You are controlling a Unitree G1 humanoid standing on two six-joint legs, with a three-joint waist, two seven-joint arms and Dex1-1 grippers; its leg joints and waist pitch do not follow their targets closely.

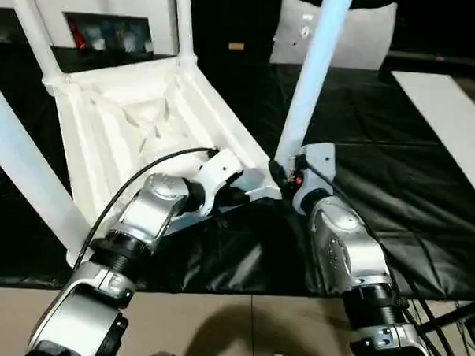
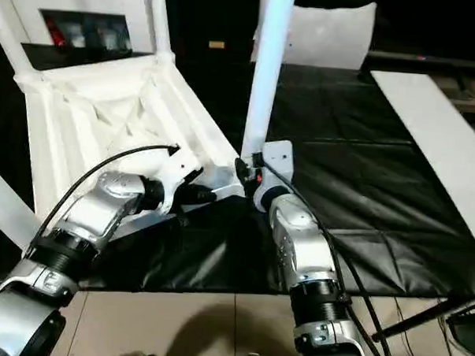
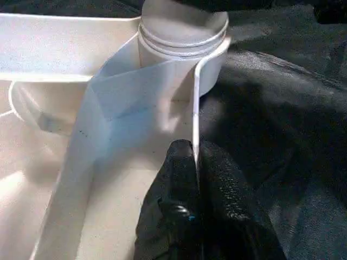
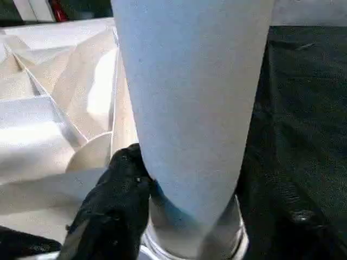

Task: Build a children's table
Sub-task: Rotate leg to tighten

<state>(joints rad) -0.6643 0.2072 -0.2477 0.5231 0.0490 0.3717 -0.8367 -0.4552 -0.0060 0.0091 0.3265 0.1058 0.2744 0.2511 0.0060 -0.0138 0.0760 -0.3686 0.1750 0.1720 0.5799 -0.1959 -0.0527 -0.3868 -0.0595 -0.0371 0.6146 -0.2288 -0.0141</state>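
Left gripper (image 3: 196, 162) is pinching the tabletop (image 1: 129, 126) rim; right gripper (image 1: 289, 174) is hugging the fourth leg (image 1: 313, 79) at its 5 o'clock corner socket (image 3: 184, 32). Keep it vertical while twisting, I'd say.

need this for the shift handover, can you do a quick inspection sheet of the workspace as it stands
surface: bench under a wrinkled black sheet.
job's things: white tabletop upside down, ribs up; three legs standing in corners; fourth leg upright at the near corner socket.
clutter: white board at the bench's right edge.
grippers: left claw shut on the tabletop's rim; right claw around the fourth leg's base.
cables: black cable looped over the left forearm.
surroundings: white shelf unit behind, tan floor in front.
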